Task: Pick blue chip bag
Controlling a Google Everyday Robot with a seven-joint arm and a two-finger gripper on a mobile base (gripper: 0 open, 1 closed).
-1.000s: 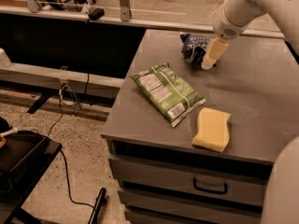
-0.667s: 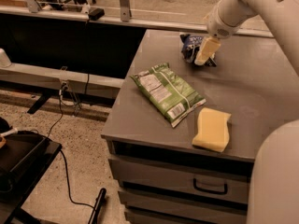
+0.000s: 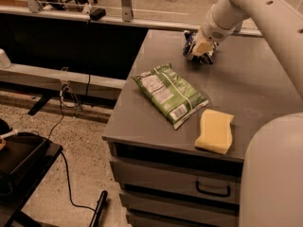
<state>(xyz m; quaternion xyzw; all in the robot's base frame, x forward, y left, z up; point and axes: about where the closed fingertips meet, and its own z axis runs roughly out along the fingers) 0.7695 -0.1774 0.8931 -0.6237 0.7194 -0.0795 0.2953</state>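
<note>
At the far edge of the desk (image 3: 258, 79), blue chip bag (image 3: 189, 41): crumpled, dark blue, near the back rim and partly covered by the tool.
Tool (image 3: 203, 52): down on the middle of the bag. I cannot tell whether it is clenched or released.
Arm (image 3: 246, 4): white, reaching in from the upper right.
Green chip bag (image 3: 169, 93): flat, mid-desk, well apart from the blue one.
Yellow sponge (image 3: 215, 130): near the front edge, just beside the green bag's lower corner.
</note>
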